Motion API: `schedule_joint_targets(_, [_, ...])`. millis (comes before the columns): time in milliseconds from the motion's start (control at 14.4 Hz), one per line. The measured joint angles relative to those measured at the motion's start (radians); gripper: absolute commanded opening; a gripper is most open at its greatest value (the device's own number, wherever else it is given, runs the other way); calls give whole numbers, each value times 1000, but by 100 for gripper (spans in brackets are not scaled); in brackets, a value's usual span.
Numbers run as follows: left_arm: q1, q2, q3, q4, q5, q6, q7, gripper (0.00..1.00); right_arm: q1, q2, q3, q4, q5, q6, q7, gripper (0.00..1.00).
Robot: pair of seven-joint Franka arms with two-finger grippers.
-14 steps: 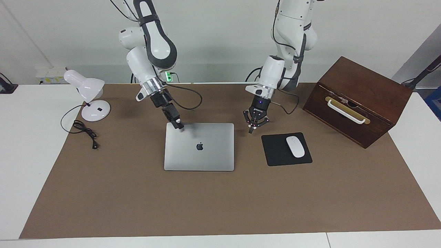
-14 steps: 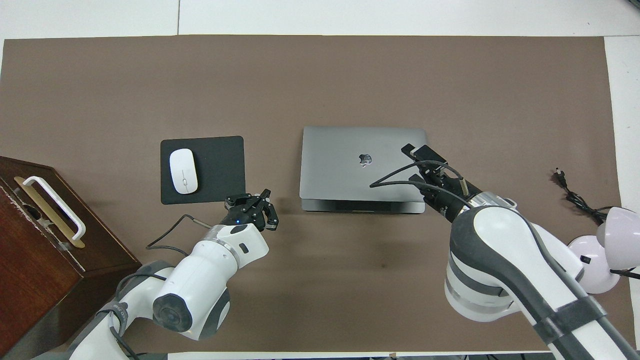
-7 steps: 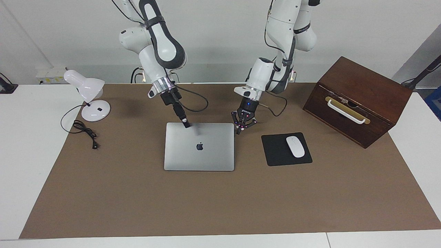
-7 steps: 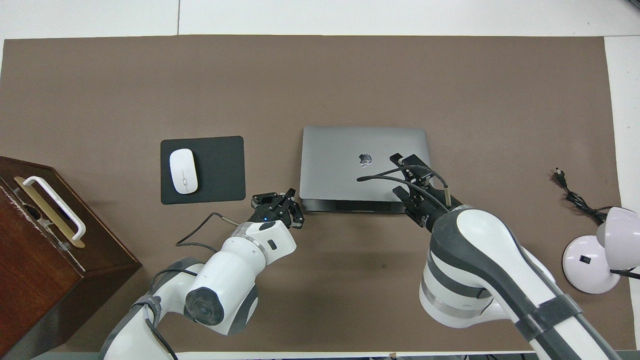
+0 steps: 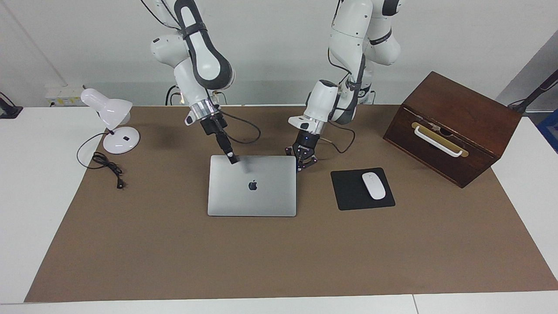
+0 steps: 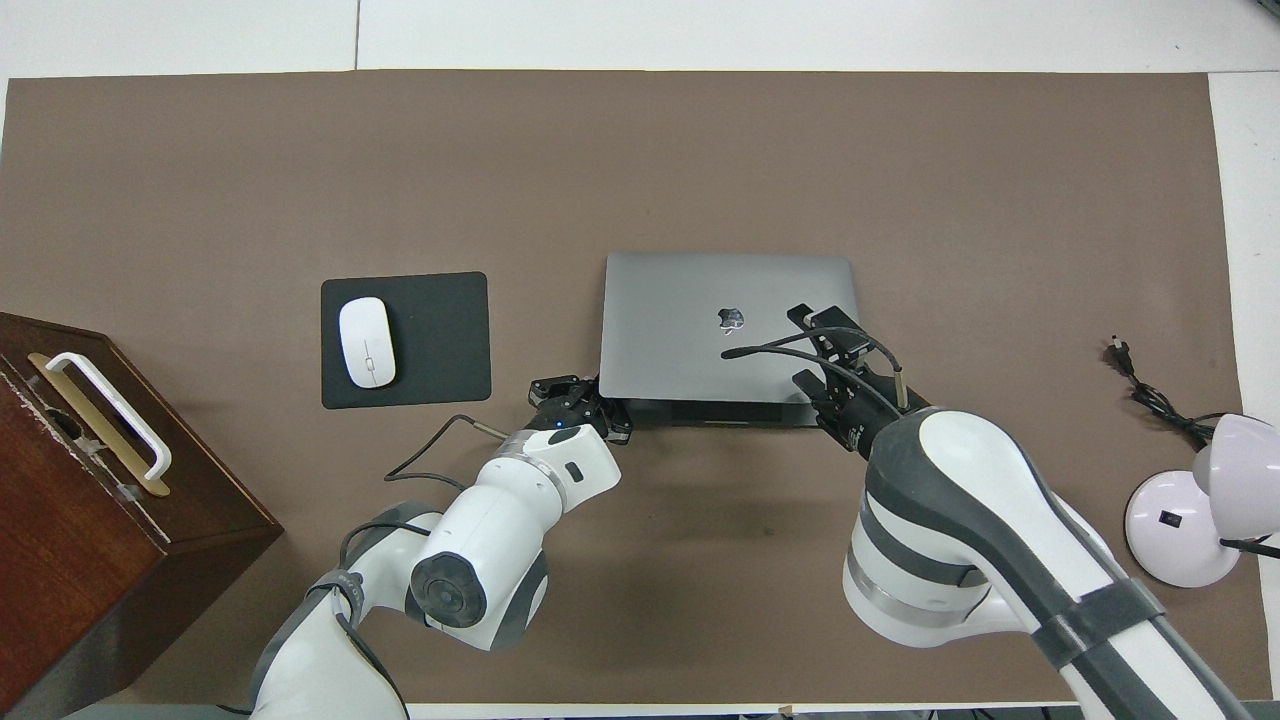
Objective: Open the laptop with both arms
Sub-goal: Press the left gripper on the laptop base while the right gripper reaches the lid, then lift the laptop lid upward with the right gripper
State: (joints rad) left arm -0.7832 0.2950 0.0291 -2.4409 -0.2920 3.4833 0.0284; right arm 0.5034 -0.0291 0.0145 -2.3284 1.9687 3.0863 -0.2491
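A thin silver-grey rectangular laptop (image 5: 252, 185) with a dark apple logo lies with its lid partly raised near the middle of the worktop, on a large brown mat (image 5: 279, 261). Its lid has already risen partway, so by the look of it the task is under way: both arms are in place at the laptop's edge nearest the robots, and the rest of the lifting is left to do.

The left gripper (image 5: 299, 167) sits low at the laptop's corner toward the left arm's end of the worktop, just at the edge nearest the robots. Its fingertips are pressed together and hold nothing. Whether it actually touches the laptop cannot be told.

The right gripper (image 5: 232, 159) slants down over the lid near the edge closest to the robots, toward the right arm's end. Whether it touches the lid cannot be told. Its fingers are spread wide.

Beside the laptop, toward the left arm's end, a white oval computer mouse (image 5: 373, 185) sits on a square black mouse pad (image 5: 348, 192). Farther that way stands a dark brown wooden box (image 5: 453, 126) with a white handle. Toward the right arm's end a small white desk lamp (image 5: 111, 117) stands, its black cord (image 5: 107, 165) coiled on the mat.

The worktop (image 5: 26, 174) is white around the mat. A plain pale wall runs along the robots' end.
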Motion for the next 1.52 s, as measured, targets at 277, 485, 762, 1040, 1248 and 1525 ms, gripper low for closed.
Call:
schedule_joint_targets(277, [0,10,2,5,0,0,0,0,0,17,0,6,0,0,-8,100])
schedule_joint_targets(485, [0,13,2,6,-1,0,0,0,3,24,2,7,0,0,-9,100])
schedule_joint_targets(762, [0,13,2,6,-1,0,0,0,53,24,5,12,6,50,-9,100])
schedule_joint_targets(1040, [-10,13,3,7,-1,1,0,0,134,20,8,23,63,134,-9,100])
schedule_joint_targets(1248, [-13,15,3,7,-1,2,0,0,185,20,11,23,94,184,-9,100])
schedule_joint_targets(1525, [-17,17,6,8,-1,6,1,0,186,20,10,22,94,190,-9,100])
